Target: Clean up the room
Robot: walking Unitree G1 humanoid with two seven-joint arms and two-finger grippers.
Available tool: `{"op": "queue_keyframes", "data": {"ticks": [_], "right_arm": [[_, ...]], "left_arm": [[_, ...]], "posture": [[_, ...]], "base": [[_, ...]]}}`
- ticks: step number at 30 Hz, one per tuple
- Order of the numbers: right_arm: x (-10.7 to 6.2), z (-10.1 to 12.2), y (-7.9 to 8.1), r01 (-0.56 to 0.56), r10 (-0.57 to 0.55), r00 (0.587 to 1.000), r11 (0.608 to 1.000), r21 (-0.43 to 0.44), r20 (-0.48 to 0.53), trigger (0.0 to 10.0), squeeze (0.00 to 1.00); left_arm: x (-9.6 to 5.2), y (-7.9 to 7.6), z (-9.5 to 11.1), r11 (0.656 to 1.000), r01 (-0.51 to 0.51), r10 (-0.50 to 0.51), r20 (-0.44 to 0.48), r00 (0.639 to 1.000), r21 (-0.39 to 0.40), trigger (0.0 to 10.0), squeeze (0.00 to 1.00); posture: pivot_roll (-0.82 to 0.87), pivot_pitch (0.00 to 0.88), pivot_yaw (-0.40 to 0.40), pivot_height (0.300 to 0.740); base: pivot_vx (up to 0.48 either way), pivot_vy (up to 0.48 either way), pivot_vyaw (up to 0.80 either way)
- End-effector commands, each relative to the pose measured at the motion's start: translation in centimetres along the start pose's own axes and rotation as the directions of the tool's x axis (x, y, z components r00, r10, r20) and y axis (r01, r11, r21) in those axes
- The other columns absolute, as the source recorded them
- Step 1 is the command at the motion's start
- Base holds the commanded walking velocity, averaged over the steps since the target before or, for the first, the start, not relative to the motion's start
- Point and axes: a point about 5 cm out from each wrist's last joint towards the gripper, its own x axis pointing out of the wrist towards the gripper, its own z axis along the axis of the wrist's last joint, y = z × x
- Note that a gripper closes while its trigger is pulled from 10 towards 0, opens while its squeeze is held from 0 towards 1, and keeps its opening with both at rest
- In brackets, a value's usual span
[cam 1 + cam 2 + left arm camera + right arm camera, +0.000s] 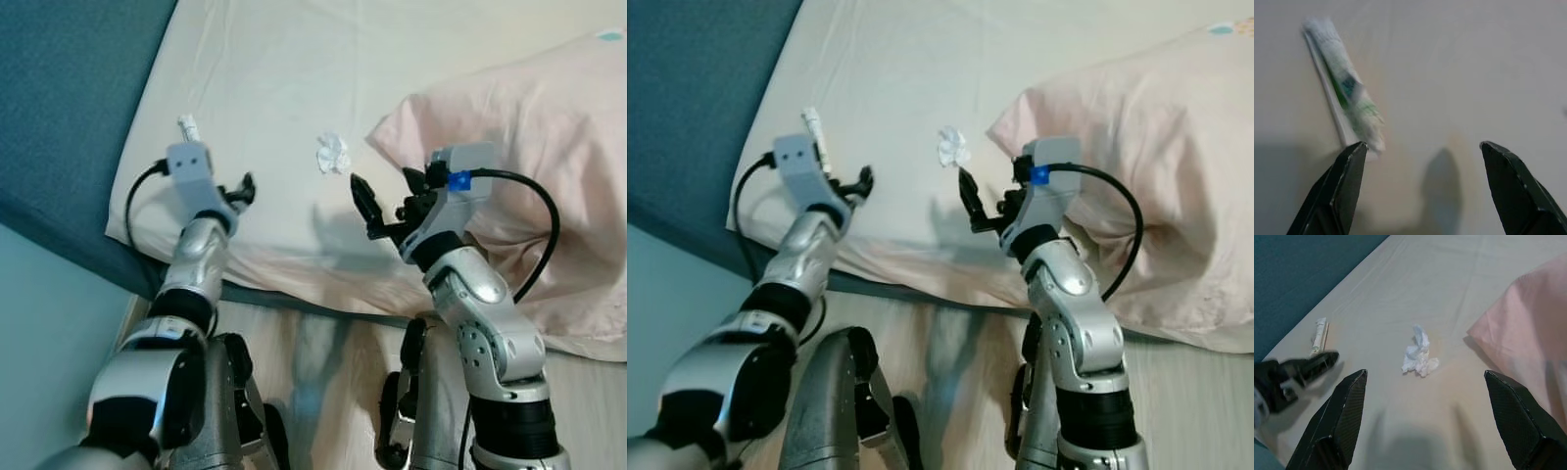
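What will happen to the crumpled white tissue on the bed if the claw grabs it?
The crumpled tissue looks thin and wrinkled, so it will probably squash flat between the right claw's fingers. It seems very light, so a nudge might scoot it across the smooth sheet. Being lumpy, it likely won't roll.

We are seeing the small white packet with green print (1347, 100) blurred, its lettering unreadable. In the left head view the left hand's grey camera box (189, 164) is covering much of it. The pale pink pillow (549, 147) is running off the right edge.
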Motion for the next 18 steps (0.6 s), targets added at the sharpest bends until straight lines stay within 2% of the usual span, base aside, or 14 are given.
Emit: {"op": "queue_keyframes", "data": {"ticks": [1,6,9,10,12,14,18], "right_arm": [[-0.6,-0.2,0.2,-0.005,0.005,1.000,1.000,0.007,0.008,10.0,0.00],[-0.7,-0.2,0.3,-0.003,0.003,1.000,1.000,0.008,0.009,10.0,0.00],[-0.8,-0.2,0.7,0.002,-0.002,1.000,1.000,0.013,0.011,10.0,0.00],[-0.8,-0.2,0.7,0.002,-0.002,1.000,1.000,0.013,0.011,10.0,0.00],[-1.0,-0.1,0.8,0.007,-0.007,1.000,1.000,0.015,0.015,10.0,0.00],[-1.1,-0.1,0.9,0.008,-0.008,1.000,1.000,0.015,0.015,10.0,0.00],[-1.7,0.0,0.8,0.023,-0.023,1.000,1.000,0.015,0.013,10.0,0.00]], "left_arm": [[0.0,0.2,-0.2,0.999,-0.041,0.041,-0.005,0.999,0.000,10.0,0.00],[0.3,0.1,0.5,0.998,-0.052,0.052,0.009,0.999,0.024,10.0,0.00],[0.3,0.1,0.2,0.988,-0.054,0.054,0.003,0.999,0.144,10.0,0.00],[0.3,0.1,0.2,0.988,-0.054,0.054,0.003,0.999,0.144,10.0,0.00],[0.1,0.5,-0.5,0.969,-0.075,0.082,-0.020,0.996,0.236,10.0,0.00],[0.0,0.6,-0.6,0.965,-0.083,0.092,-0.026,0.995,0.248,10.0,0.00],[-0.4,1.1,-1.7,0.935,-0.114,0.138,-0.048,0.989,0.337,10.0,0.00]], "posture": [[-0.16,0.387,0.140,0.370],[-0.16,0.393,0.145,0.370],[-0.17,0.412,0.158,0.370],[-0.17,0.412,0.158,0.370],[-0.18,0.429,0.164,0.370],[-0.18,0.429,0.164,0.370],[-0.20,0.449,0.176,0.370]], "base": [[0.000,0.000,0.00],[0.000,0.000,0.00],[0.000,0.000,0.00],[0.000,0.000,0.00],[0.000,0.000,0.00],[0.000,0.000,0.00],[0.000,0.000,0.00]]}}
